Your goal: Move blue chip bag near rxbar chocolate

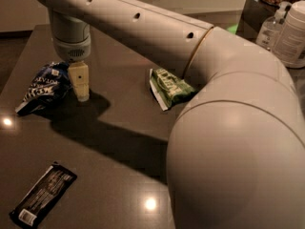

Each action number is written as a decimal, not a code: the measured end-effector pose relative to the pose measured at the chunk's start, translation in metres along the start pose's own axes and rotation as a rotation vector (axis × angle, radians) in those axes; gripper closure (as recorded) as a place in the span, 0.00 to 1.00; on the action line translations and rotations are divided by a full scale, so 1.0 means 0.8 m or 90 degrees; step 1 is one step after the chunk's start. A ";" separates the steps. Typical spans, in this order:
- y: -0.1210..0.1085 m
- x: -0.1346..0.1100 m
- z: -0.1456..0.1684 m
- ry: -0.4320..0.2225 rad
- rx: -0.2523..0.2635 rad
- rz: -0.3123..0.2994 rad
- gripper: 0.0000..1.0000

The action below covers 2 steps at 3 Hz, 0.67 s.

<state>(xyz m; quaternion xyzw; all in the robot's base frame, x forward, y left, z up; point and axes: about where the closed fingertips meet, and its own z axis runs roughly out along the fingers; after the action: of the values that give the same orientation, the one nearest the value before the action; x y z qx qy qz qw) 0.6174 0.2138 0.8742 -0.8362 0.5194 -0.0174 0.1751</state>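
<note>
While the gripper (81,90) hangs tip-down from its grey wrist with its cream tip at or just above the worktop (102,197), the view does not show whether it is spread or closed, or whether it holds anything. Just beside that tip, on its picture-left side and seemingly touching it, lies the blue chip bag (42,86), crumpled, white lettering facing up.

Nearer the camera and well apart from the tip, the rxbar chocolate (44,193) lies flat near the worktop's front-left corner, set at a slant, its white label at the near end. The stretch of worktop between bag and bar shows dark surface and one light glint close to the bag's near edge.

On the other side of the tip, to picture-right, a green chip bag (169,86) lies partly under the robot arm (224,104). That arm's thick beige links sweep from the wrist across the back and fill the right of the view, and its shadow runs from the tip toward the arm. Beyond, far right, a clear bottle (269,30) and a white container (293,32) stand on a separate dark surface.
</note>
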 end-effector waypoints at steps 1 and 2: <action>-0.006 -0.010 0.005 -0.008 -0.015 -0.008 0.11; -0.006 -0.012 0.008 -0.019 -0.035 -0.014 0.42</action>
<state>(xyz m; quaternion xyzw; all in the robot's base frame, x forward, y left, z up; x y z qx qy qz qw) 0.6187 0.2262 0.8710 -0.8463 0.5082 0.0071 0.1597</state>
